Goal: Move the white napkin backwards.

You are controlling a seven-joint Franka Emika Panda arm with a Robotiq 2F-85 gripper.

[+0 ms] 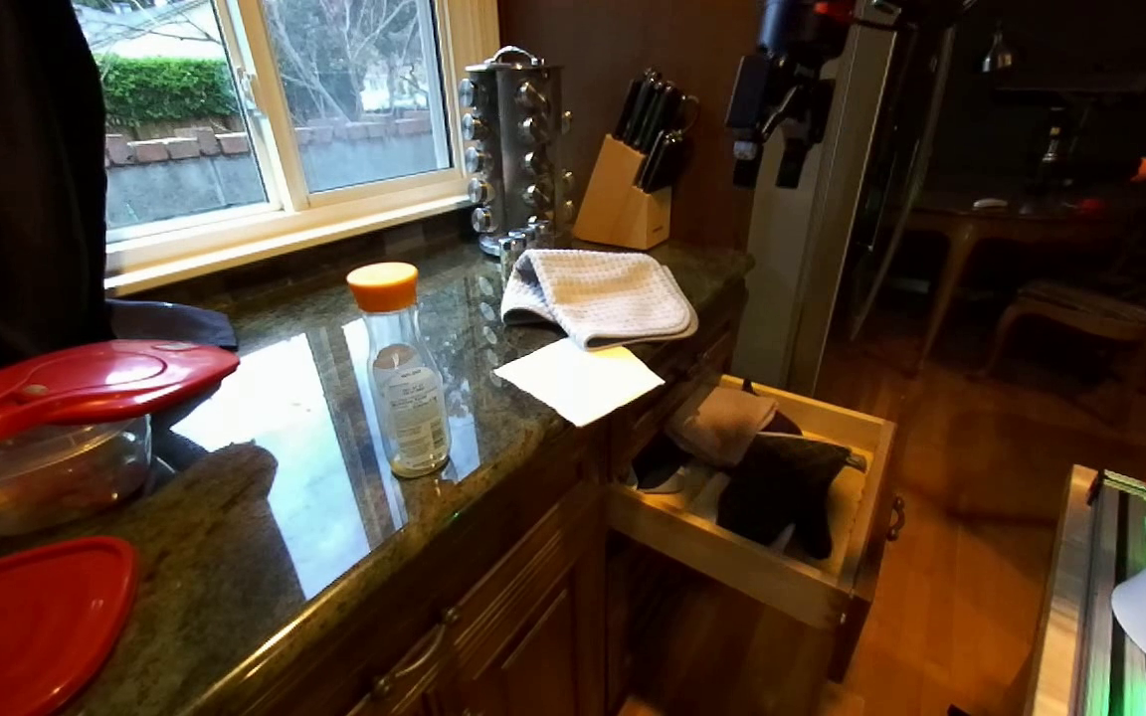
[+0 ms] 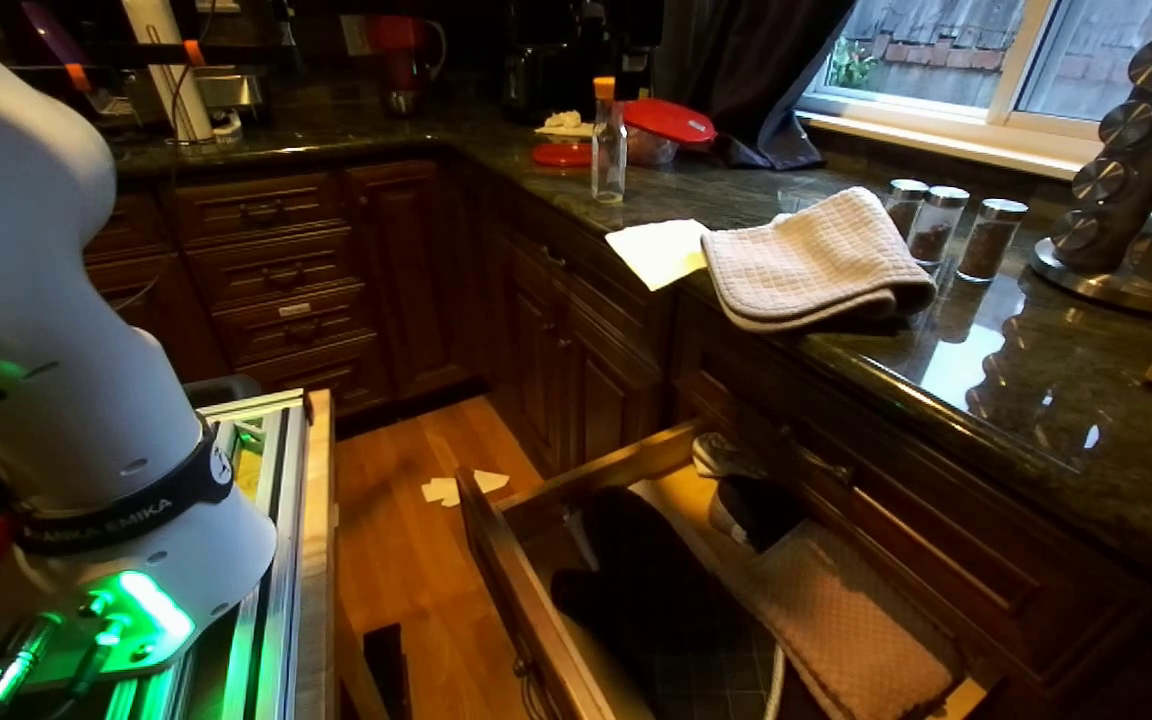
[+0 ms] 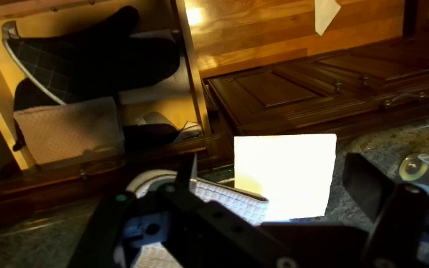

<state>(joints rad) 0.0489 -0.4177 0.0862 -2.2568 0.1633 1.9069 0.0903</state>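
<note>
The white napkin [image 1: 581,380] lies flat on the dark counter at its front edge, with a corner sticking out past the edge. It also shows in an exterior view [image 2: 658,252] and, very bright, in the wrist view [image 3: 289,171]. The rumpled white cloth [image 1: 598,293] touches it and overlaps one side. My gripper [image 1: 767,171] hangs high, well above the counter and apart from the napkin. In the wrist view the gripper [image 3: 274,169] has its fingers wide apart with nothing held, and the napkin appears between them from afar.
A bottle with an orange cap [image 1: 404,398] stands beside the napkin. An open drawer [image 1: 732,557] with mitts and cloths juts out below. A spice rack [image 1: 516,149], a knife block [image 1: 628,199] and small spice jars [image 2: 991,240] stand behind the cloth. Red-lidded containers [image 1: 105,383] stand farther along.
</note>
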